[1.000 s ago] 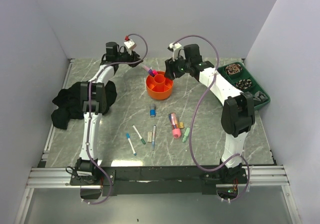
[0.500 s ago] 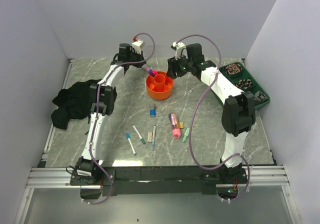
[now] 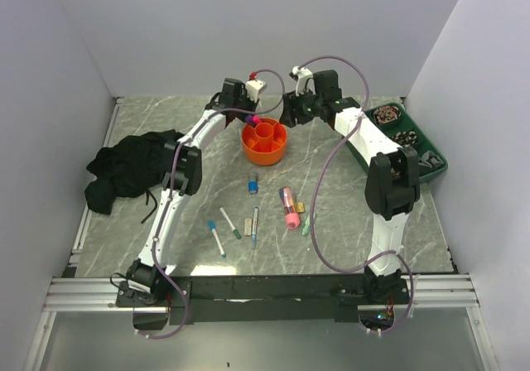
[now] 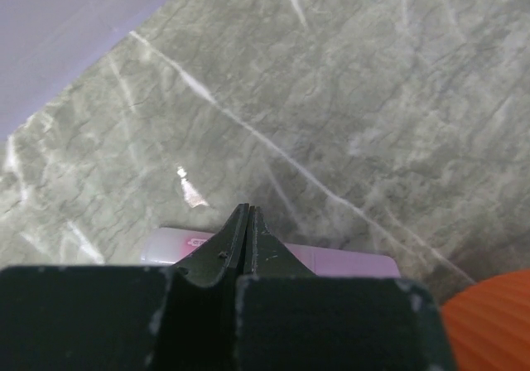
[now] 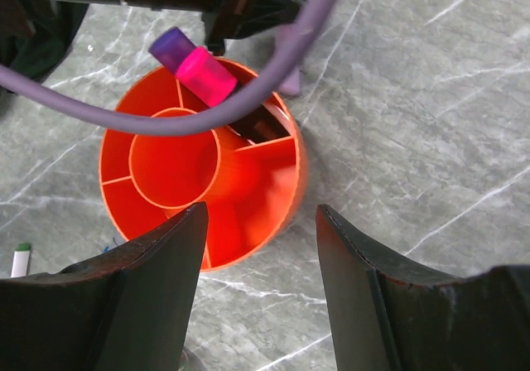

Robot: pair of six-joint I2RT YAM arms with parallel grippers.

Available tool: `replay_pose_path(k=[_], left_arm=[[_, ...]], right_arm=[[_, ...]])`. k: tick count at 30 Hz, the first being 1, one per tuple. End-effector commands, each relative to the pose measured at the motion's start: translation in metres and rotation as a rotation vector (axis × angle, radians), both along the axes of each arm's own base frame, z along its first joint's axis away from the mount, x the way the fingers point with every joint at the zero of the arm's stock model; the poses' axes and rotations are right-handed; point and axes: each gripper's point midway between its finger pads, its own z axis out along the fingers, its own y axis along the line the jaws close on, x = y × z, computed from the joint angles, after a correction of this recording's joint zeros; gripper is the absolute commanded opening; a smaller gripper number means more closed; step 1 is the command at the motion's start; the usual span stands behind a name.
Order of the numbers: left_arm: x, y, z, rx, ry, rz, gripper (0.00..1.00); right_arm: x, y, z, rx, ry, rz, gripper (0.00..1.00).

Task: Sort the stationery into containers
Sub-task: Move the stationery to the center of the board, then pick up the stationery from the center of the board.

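The round orange holder stands at the back middle of the table, with a pink and purple marker leaning in one of its ring compartments. My left gripper is just behind the holder's left side, jaws shut with nothing between them. A lilac pen lies on the table right under its fingers, next to the holder's wall. My right gripper hangs open above the holder's rim. Several pens, markers and erasers lie nearer the front, among them a pink marker and a teal pen.
A black cloth bundle lies at the table's left edge. A dark green compartment tray sits at the right edge. The left arm's purple cable crosses above the holder in the right wrist view.
My left arm has swung right from the back left to the holder's rear, and its gripper has closed. The right gripper has shifted slightly back and stays open.
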Motion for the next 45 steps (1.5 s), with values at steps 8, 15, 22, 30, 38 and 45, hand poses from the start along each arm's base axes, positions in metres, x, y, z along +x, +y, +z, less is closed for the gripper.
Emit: replay_pose_path(k=[8,15,22,30,38,45], left_arm=[[-0.012,0.078,0.003,0.157,0.069,0.099,0.01],[-0.051,0.102,0.032,0.087,0.145,0.055,0.01],[-0.052,0.099,0.103,-0.017,0.005,0.032,0.38],[-0.094,0.118,0.149,0.103,-0.160,-0.482,0.77],[-0.123,0.166,0.073,0.498,-0.170,-0.919,0.70],[-0.146,0.150,0.046,0.526,-0.154,-1.070,0.69]], right_arm=[[0.015,0.005,0.027,0.061,-0.038,0.003,0.63],[0.016,0.012,0.033,0.063,-0.055,0.012,0.63],[0.005,0.033,0.035,0.065,-0.059,0.054,0.63],[-0.004,0.038,0.037,0.050,-0.065,0.077,0.63],[-0.009,0.039,0.037,0.066,-0.055,0.088,0.62],[-0.010,0.037,0.037,0.050,-0.067,0.091,0.62]])
